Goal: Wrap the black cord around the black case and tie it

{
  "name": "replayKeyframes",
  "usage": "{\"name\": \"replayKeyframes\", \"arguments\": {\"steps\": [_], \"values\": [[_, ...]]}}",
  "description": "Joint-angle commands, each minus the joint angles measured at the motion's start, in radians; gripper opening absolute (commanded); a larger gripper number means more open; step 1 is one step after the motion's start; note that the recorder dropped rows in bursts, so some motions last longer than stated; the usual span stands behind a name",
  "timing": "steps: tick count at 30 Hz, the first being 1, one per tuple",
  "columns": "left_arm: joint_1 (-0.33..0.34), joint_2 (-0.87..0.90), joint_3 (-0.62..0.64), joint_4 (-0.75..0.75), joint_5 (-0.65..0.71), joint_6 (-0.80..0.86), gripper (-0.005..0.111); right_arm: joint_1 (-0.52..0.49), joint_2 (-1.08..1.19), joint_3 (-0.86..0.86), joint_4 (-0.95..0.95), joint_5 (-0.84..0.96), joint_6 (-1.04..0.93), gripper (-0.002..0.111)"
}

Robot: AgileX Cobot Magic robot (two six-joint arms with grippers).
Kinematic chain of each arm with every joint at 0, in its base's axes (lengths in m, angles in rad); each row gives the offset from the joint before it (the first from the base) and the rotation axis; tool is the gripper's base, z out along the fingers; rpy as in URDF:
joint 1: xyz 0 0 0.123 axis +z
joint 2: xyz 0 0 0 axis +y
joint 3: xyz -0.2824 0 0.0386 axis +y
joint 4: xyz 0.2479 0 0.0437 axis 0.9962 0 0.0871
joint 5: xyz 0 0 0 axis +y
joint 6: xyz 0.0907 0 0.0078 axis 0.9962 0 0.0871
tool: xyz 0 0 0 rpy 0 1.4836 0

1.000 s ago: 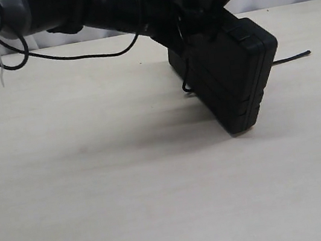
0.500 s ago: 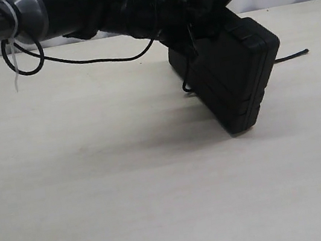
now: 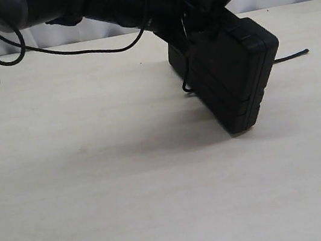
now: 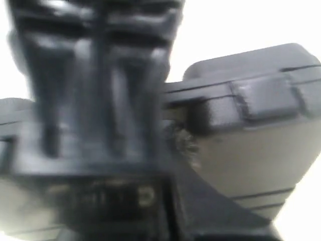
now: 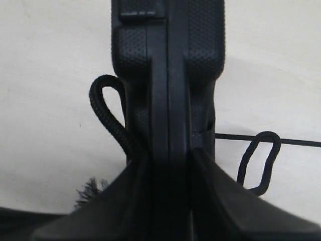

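Your right gripper [image 5: 169, 158] is clamping the upper edge of the flat matte black plastic case [image 3: 234, 84], likely propping it so the thin black braided cord [image 5: 108, 118] can pass around it. The case is standing upright on one of its narrow sides on the pale table [image 3: 99, 197]. Your left gripper [image 4: 85, 150] is pressed together beside that edge, but you cannot tell whether it is pinching cord.

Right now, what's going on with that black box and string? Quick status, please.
Right fingers clamped on black case, held upright. Left fingers shut beside it. Black cord loops loose either side. Nothing blocking on table.
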Motion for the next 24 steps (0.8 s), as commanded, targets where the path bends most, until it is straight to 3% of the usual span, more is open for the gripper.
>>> {"name": "replayKeyframes", "arguments": {"steps": [1,6,12,13,16,22,24], "values": [[0.0,0.012,-0.001,-0.018,-0.081,0.002,0.0,0.002,0.002,0.012,0.021,0.024,-0.004,0.004],[-0.013,0.051,-0.001,-0.083,-0.087,0.057,0.0,0.002,0.002,0.012,0.021,0.024,-0.004,0.004],[-0.038,0.068,-0.001,-0.292,-0.115,0.239,0.0,0.002,0.002,0.012,0.023,0.024,-0.004,0.004],[-0.038,0.068,-0.001,-0.225,-0.093,0.204,0.0,0.002,0.002,0.012,0.023,0.024,-0.004,0.004],[-0.034,0.054,-0.001,0.183,-0.085,-0.141,0.0,0.002,0.002,0.012,0.023,0.024,-0.004,0.004],[-0.036,-0.065,-0.001,0.166,0.023,-0.136,0.0,0.002,0.002,0.012,0.023,0.024,-0.004,0.004],[-0.036,-0.065,-0.001,0.125,-0.054,-0.09,0.0,0.002,0.002,0.012,0.023,0.024,-0.004,0.004]]}}
